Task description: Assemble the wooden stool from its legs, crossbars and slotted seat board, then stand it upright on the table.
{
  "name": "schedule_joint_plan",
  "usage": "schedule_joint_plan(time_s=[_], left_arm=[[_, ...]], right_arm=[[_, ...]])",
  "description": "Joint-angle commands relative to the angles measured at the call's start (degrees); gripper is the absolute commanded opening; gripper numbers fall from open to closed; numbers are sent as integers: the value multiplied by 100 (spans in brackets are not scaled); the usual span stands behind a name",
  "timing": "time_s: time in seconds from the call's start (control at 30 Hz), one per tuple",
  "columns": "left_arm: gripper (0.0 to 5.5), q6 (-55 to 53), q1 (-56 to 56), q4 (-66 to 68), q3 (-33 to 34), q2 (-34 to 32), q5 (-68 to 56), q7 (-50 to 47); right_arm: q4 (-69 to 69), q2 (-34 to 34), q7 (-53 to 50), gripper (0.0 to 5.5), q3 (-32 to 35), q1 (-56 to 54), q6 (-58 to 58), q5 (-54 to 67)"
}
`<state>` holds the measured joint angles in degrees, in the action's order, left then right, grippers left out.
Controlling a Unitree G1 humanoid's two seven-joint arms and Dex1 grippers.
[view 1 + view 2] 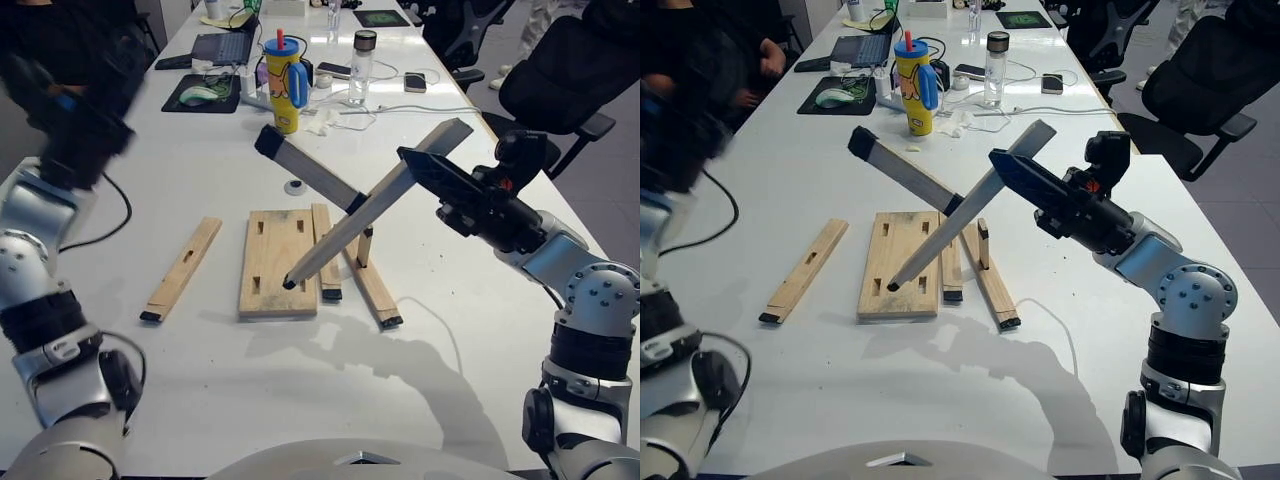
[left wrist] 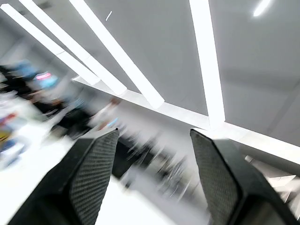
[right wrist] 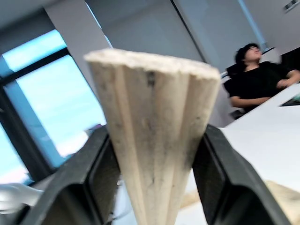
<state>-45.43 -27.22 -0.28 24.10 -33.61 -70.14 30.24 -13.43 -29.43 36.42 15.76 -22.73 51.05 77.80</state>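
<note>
My right gripper (image 1: 418,168) is shut on the upper end of a long wooden leg (image 1: 350,225). The leg slants down, and its black-tipped end hangs above the slotted seat board (image 1: 262,262). A second leg (image 1: 305,168) with a black cap crosses the held one in mid-air. In the right wrist view the wood (image 3: 152,122) sits between the fingers (image 3: 89,178). Two more wooden pieces (image 1: 375,285) lie by the board's right side, and a slotted crossbar (image 1: 184,268) lies to its left. My left gripper (image 2: 154,136) is open and empty, raised high at the far left (image 1: 65,105).
A yellow cup with a blue handle (image 1: 283,85), a water bottle (image 1: 361,65), a laptop (image 1: 222,45) and a mouse pad (image 1: 200,95) stand at the back of the white table. Office chairs (image 1: 570,70) line the right edge. A white cable (image 1: 440,320) runs near the front.
</note>
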Motion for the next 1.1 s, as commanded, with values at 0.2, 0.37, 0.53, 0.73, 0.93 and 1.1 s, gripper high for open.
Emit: schedule_joint_plan(time_s=[0.2,0.37,0.53,0.73,0.93,1.1], left_arm=[[283,899,1754,-861,-3165,-871,3422,1477],[283,1058,1720,-594,-3428,-925,4196,1647],[283,1156,1830,-592,-3705,-995,4721,1895],[283,1367,1846,-377,-4259,-1017,5614,1914],[283,1434,1945,-291,-4574,-1048,6043,1918],[283,1392,2051,-265,-4756,-1064,6202,1951]], right_arm=[[-502,-152,1696,205,-1471,111,-1461,-2471],[-394,-72,2132,205,-2155,124,-2674,-3907],[60,5,2363,205,-2285,-69,-3341,-4524],[428,127,2661,205,-2326,-186,-3445,-4490],[417,217,2735,205,-2143,-337,-3110,-4112],[725,209,2912,205,-2240,-402,-3284,-4381]])
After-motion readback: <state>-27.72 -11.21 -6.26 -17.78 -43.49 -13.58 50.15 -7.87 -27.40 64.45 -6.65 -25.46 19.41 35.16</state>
